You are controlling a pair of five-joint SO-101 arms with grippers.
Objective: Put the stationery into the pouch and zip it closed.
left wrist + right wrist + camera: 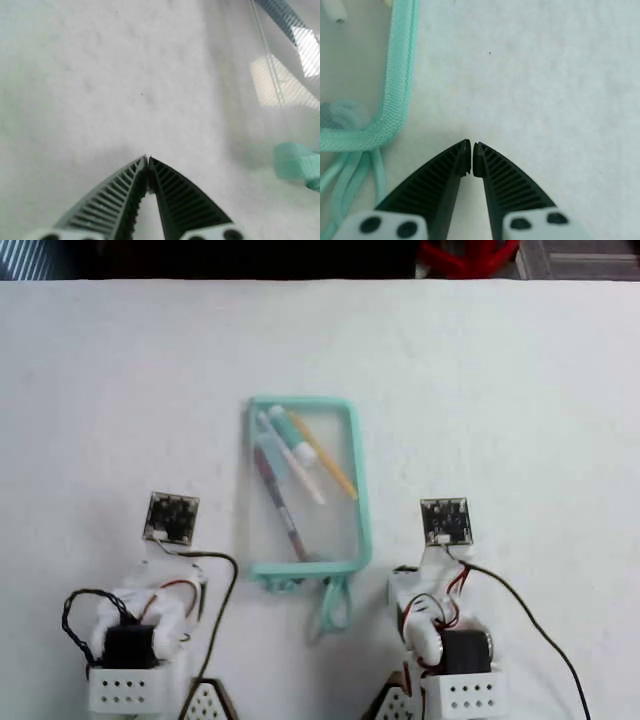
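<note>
Much of the stationery was hard to separate. Inside the outline of the pouch [362,490], seen through its clear face, a dark red pen [283,508], a white pen [303,468] and a yellow pencil [328,460] could be counted, three for certain. A pale blue shape [264,430] toward the pouch's 11 o'clock corner blurred into them and might have been a fourth piece. Whether the zip along the mint-green trim was drawn could not be made out. The one pouch lay flat at the middle of the white bench [500,390], its long side running from 12 to 6 o'clock, with a looped green cord [335,605] trailing off its 5 o'clock corner. Two arms sat on the bench: the left arm [135,630] at 7 o'clock from the pouch and the right arm [445,635] at 5 o'clock. Both were cut off by the near edge of the high view and both stood apart from the pouch. The left claw [148,161] had its ribbed fingers pressed together at the tips, empty, over bare bench with a corner of the pouch beside it. The right claw [471,152] was drawn all but together, a hairline gap between the tips, also empty, near the pouch's corner and cord without touching them.
</note>
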